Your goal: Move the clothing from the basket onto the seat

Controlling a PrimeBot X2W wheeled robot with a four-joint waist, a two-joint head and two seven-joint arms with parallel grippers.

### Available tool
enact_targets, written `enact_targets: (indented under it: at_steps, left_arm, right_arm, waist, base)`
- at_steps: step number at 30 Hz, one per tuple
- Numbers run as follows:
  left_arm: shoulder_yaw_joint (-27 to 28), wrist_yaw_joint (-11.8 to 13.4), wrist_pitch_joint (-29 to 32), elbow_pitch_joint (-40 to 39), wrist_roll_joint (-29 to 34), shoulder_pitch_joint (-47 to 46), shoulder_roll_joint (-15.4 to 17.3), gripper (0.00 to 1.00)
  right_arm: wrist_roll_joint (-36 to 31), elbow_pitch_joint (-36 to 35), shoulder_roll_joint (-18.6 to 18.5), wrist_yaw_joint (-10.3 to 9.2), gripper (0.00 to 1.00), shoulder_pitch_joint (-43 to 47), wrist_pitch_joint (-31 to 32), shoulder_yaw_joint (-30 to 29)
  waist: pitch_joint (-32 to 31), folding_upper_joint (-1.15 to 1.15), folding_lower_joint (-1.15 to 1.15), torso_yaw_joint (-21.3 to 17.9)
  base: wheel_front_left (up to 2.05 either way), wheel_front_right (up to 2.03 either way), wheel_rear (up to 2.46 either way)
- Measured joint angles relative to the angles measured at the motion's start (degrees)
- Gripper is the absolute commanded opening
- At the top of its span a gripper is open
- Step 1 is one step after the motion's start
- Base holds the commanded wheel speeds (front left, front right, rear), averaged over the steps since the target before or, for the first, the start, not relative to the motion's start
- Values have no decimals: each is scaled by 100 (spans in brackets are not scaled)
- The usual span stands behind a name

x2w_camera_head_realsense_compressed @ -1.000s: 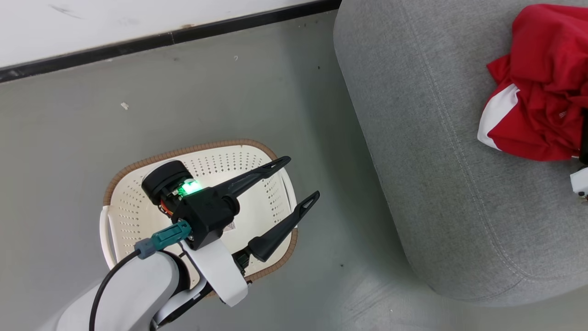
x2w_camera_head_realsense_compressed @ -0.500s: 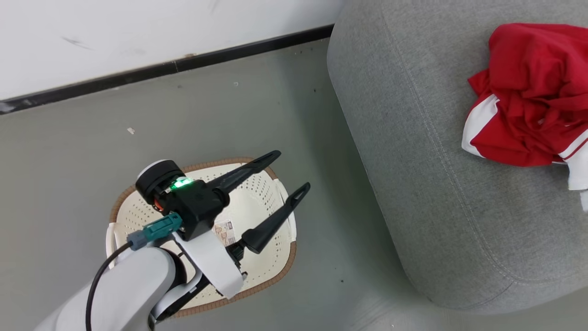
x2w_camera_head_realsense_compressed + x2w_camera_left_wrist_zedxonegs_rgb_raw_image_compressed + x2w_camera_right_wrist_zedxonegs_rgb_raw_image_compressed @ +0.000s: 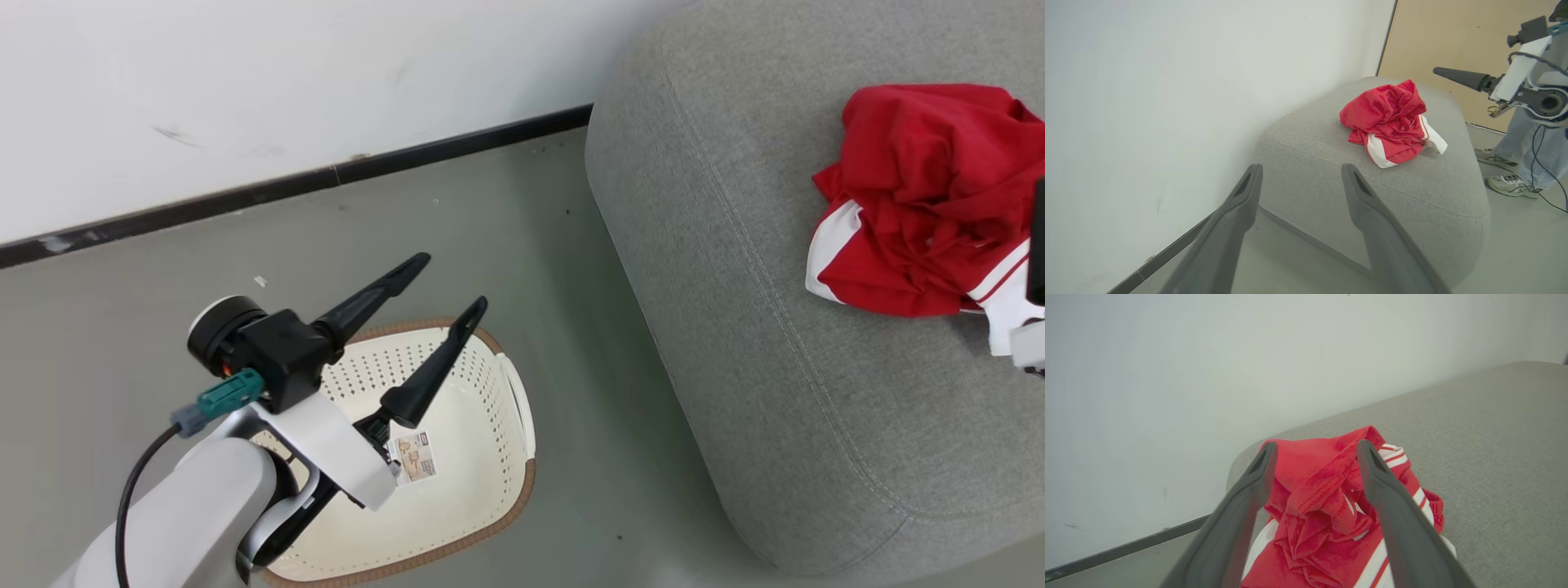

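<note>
The clothing [image 3: 922, 196] is a crumpled red heap with white panels, lying on the grey seat [image 3: 735, 286] toward its right side. The cream basket [image 3: 518, 408] stands on the floor left of the seat, with a paper label on its bare bottom. My left gripper [image 3: 451, 282] hovers open over the basket's far-left rim, holding nothing. In the left wrist view its fingers [image 3: 1241, 196] point at the seat [image 3: 1412, 192] and the clothing [image 3: 1384, 118]. My right gripper [image 3: 1316, 446] is open to the right of the clothing [image 3: 1323, 506] and higher, its fingers pointing toward the heap but not yet around it.
A white wall [image 3: 245, 82] with a dark baseboard [image 3: 326, 175] runs behind the basket and seat. In the left wrist view, a person's legs and shoes [image 3: 1511, 183] stand on the floor beyond the seat, next to my right arm [image 3: 1523, 77].
The head camera has tilted up, so more wall shows. My left gripper has drawn back from over the basket's middle to its far-left rim. Both grippers stay open.
</note>
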Motion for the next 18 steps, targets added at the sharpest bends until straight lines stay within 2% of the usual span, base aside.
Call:
enact_targets:
  at_steps: [6,18]
  left_arm:
    - [242,148,-201,177,-199,105,-22,100]
    - [631,470,-401,565,-344,452,13,100]
  right_arm:
    - [0,-461,47,0,100,7,-1,272]
    - [131,-778,169,-1,100,315,-26,858]
  waist:
    - [-247,0,0,76]
    - [-722,0,0,351]
  base:
    - [0,0,0]
    - [0,0,0]
